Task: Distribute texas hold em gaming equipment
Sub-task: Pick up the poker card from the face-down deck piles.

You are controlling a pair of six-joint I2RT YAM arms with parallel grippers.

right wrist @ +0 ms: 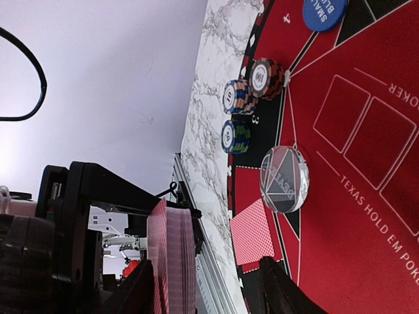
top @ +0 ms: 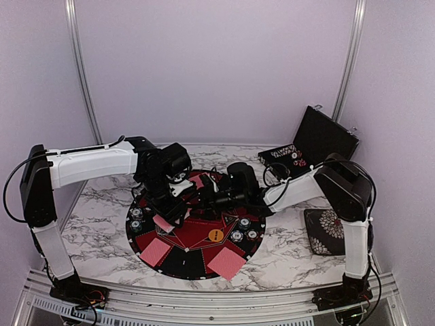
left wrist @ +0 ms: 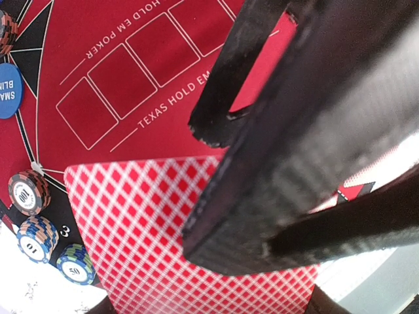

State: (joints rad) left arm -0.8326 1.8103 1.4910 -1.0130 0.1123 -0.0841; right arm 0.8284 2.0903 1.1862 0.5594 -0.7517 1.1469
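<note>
Arms reach inward over the round red poker mat (top: 204, 234), wrists bent down. The left gripper (left wrist: 226, 190) holds a pink-red-backed card (left wrist: 144, 229) between its fingers, chip stacks (left wrist: 29, 191) off to their left. The right gripper (right wrist: 203, 288) is open beside the left one's upright deck of cards (right wrist: 171, 255) (edge-on); beyond its fingertips lie a dealt card (right wrist: 252, 230), a clear disc (right wrist: 283, 179) and a blue disc (right wrist: 325, 12).

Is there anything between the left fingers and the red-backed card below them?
Nothing visible. In the left wrist view the card lies with its back bare under the fingers; the chip stacks stand apart, off to one side of it. Whether the fingers touch the card, I cannot tell.
</note>
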